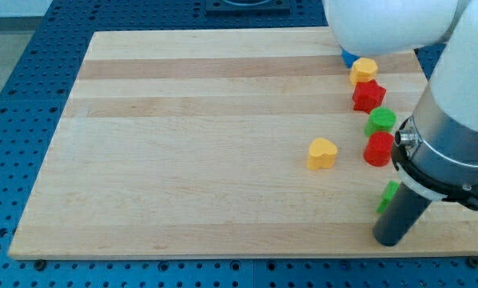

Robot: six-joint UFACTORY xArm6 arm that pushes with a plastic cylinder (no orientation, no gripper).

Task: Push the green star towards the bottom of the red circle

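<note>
You are looking at a pale wooden board point(207, 144) that fills most of the view, lying on a blue perforated table point(15, 88). The white and grey arm point(455, 120) comes in from the view's top right and covers that corner of the board. Its dark rod points down to the board near the view's bottom right, and my tip point(388, 240) rests there; there is no hand on this arm, so nothing is gripped.

The green star point(389, 195) is mostly hidden behind the rod, just above my tip and touching or nearly touching the rod. The red circle point(378, 150) sits just above the star, near the arm's collar. Above it, running up the view's right side, you see a green block point(380, 122), a red star point(368, 95), a yellow block point(364, 70) and a blue block point(348, 58) half hidden by the arm. A yellow heart point(322, 154) lies apart, to the left of the red circle.
</note>
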